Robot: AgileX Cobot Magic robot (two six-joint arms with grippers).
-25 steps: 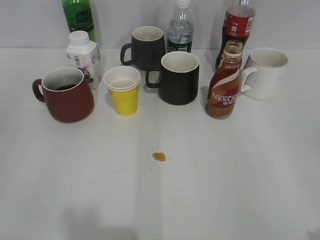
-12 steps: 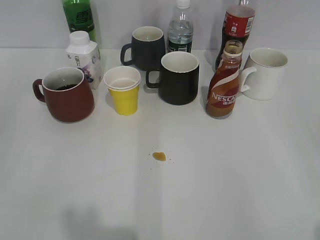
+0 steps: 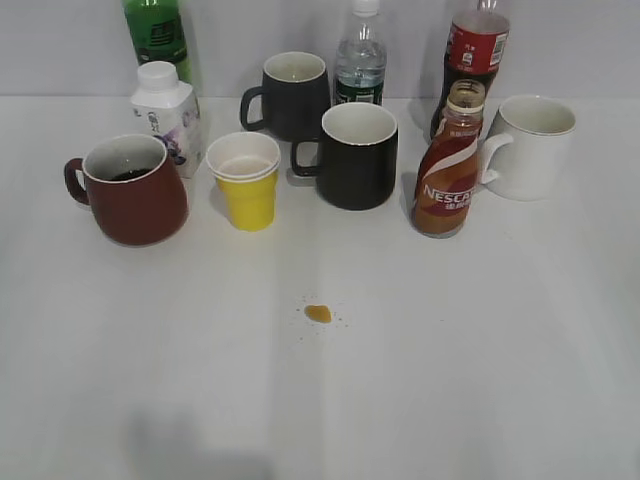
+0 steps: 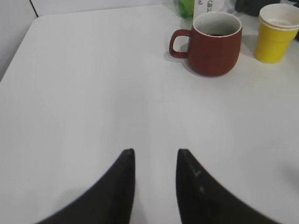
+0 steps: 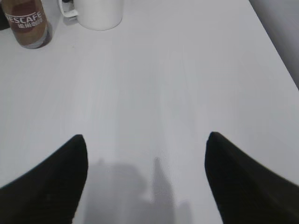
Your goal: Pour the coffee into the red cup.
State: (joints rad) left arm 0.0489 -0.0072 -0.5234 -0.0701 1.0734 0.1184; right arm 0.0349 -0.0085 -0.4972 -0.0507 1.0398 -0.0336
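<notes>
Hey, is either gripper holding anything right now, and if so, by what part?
Nothing is held. The left gripper is partly open and the right gripper is open, both over bare table, and the coffee bottle stands free beside the white mug.

The exterior view looks down at a slant from the front of the table, facing the back wall, far enough off to take in the whole row of drinks. The left wrist view sits low over the table's left front part, facing forward past its gripper toward the red cup and yellow cup (both also in the exterior view). The right wrist view sits low over the right front part, facing forward past its gripper toward the coffee and white mug, shared likewise with the exterior view. The two wrist views share nothing but tabletop and an edge of the black mug.
</notes>
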